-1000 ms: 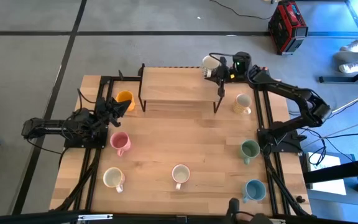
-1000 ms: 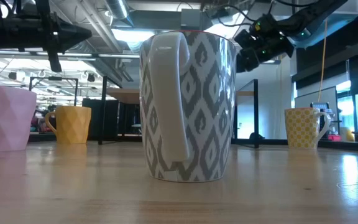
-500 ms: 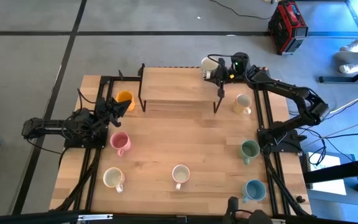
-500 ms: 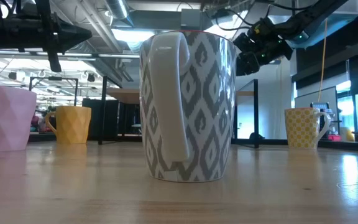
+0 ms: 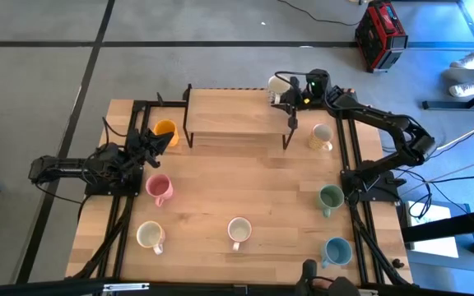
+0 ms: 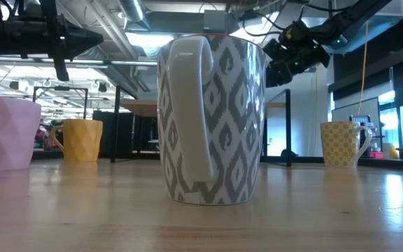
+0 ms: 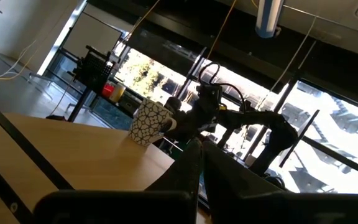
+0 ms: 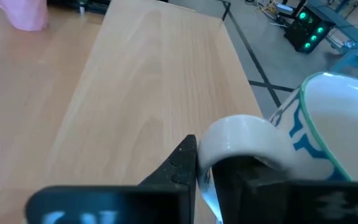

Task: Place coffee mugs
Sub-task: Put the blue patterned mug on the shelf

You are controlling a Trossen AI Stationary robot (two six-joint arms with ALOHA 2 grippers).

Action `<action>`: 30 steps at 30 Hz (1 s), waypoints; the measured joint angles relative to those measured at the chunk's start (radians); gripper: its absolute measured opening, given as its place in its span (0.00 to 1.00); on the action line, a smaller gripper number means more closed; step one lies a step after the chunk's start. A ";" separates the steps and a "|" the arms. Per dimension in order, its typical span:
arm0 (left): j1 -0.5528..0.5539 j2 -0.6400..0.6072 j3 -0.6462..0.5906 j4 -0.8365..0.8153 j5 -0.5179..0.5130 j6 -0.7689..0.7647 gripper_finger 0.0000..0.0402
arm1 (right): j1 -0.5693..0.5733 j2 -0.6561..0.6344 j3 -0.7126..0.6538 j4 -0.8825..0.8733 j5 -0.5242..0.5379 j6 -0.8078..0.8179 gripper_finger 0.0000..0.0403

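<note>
The right hand [image 5: 287, 95] is starting to open around a white mug's handle at the far right corner of the raised shelf [image 5: 235, 113]. The left hand [image 5: 156, 138], closed and empty, sits beside the orange-yellow mug [image 5: 165, 129] at the table's [image 5: 245, 197] far left.

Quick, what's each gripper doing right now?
Left gripper: shut, holding nothing, beside the orange mug.
Right gripper: starting to open around the white mug's handle.

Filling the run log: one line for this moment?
right gripper: on white mug handle at raised shelf corner | left gripper: shut, beside orange mug
</note>
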 joint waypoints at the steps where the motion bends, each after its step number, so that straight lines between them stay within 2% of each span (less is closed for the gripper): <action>1: 0.000 0.000 0.000 0.000 0.000 0.000 0.03 | 0.000 0.000 0.000 0.000 0.007 0.003 0.10; 23: 0.000 0.000 0.000 0.000 0.000 0.001 0.03 | 0.001 -0.040 0.000 -0.077 0.066 0.044 0.11; 26: 0.000 0.000 0.000 0.000 0.000 0.002 0.03 | 0.001 -0.040 0.000 -0.076 0.079 0.044 0.14; 30: 0.000 0.000 0.000 0.000 0.000 0.002 0.03 | 0.001 -0.043 0.000 -0.081 0.080 0.044 0.22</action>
